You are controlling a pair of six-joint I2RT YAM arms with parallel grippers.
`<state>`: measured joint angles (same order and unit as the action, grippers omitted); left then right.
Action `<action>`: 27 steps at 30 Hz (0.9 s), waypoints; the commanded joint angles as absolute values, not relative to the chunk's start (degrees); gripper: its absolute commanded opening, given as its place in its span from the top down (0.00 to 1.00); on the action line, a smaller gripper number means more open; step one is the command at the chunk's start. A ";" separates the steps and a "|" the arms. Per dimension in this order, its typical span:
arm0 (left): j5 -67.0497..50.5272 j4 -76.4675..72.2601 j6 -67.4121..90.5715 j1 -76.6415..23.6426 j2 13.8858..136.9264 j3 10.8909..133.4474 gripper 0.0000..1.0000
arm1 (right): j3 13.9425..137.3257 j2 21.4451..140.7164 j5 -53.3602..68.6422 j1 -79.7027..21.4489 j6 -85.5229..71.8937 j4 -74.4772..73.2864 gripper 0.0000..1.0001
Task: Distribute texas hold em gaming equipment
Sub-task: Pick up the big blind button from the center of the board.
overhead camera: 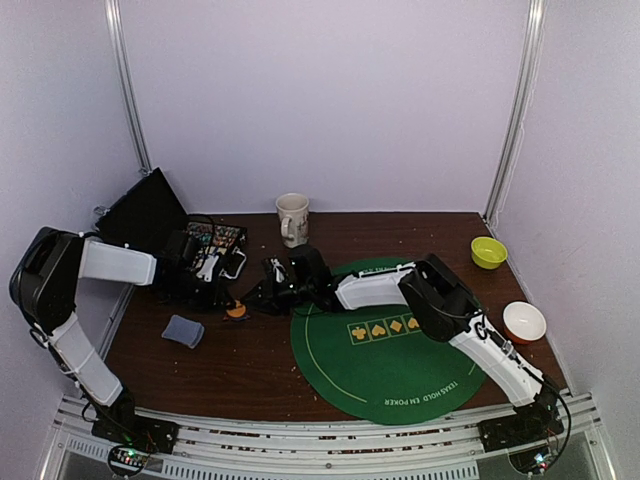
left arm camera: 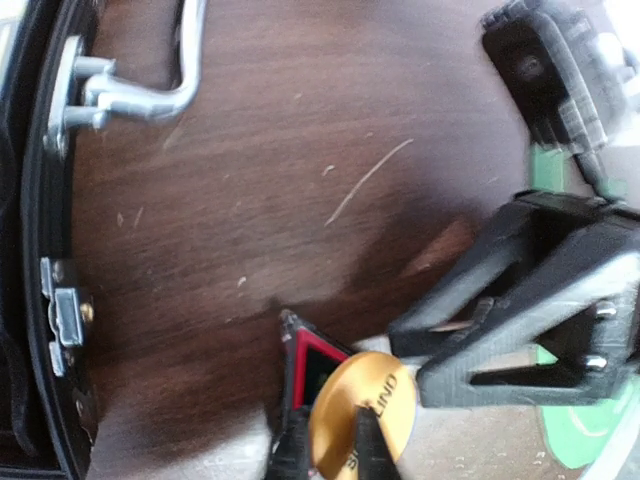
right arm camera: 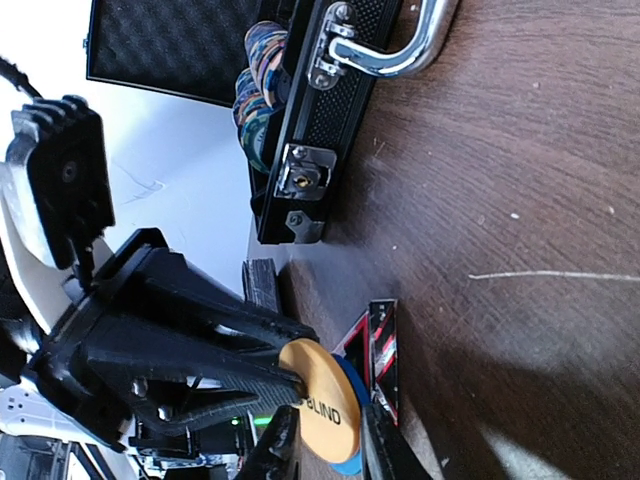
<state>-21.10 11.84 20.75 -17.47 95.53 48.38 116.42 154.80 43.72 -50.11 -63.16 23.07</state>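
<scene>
Now, I reckon, I'm mid-handover: the left gripper pinches the orange disc (right arm camera: 318,395), left of centre in the overhead view. The right gripper sits part open around it, not yet gripping. Next, one must release cleanly.

Pale lavender walls (overhead camera: 320,100), aluminium corner posts (overhead camera: 128,90), dark scratched wooden table (overhead camera: 250,365), even light.

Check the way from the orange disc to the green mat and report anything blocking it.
Only the right gripper itself: it reaches in from the side of the green mat, part open at the orange disc, its arm lying across the mat's left edge. No loose thing shows between disc and mat.
</scene>
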 commanded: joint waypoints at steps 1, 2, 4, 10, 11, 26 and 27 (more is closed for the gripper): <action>-19.90 14.18 20.02 -17.75 95.50 47.08 1.00 | 114.00 153.20 42.49 -50.05 -58.89 17.74 0.77; -20.27 14.03 19.86 -17.75 95.07 47.11 1.00 | 114.13 152.93 42.34 -49.89 -58.40 17.36 0.77; -20.73 13.97 19.78 -17.71 94.55 47.06 1.00 | 114.33 152.46 42.20 -49.72 -57.42 16.61 0.76; -23.61 13.50 19.88 -17.75 92.61 47.15 1.00 | 114.33 150.40 41.18 -49.16 -53.88 14.29 0.75; -23.64 13.45 19.80 -17.75 92.56 47.19 1.00 | 114.46 150.36 41.34 -49.10 -53.65 14.35 0.75; -24.23 12.58 18.27 -17.75 85.68 48.31 1.00 | 110.12 144.25 48.23 -48.36 -47.50 20.61 0.68; -24.30 12.77 17.94 -17.75 84.97 48.38 1.00 | 108.69 142.91 48.71 -48.01 -46.89 22.16 0.67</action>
<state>-23.59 13.02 20.16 -17.78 88.71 47.72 112.18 150.04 44.60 -49.04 -50.59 16.58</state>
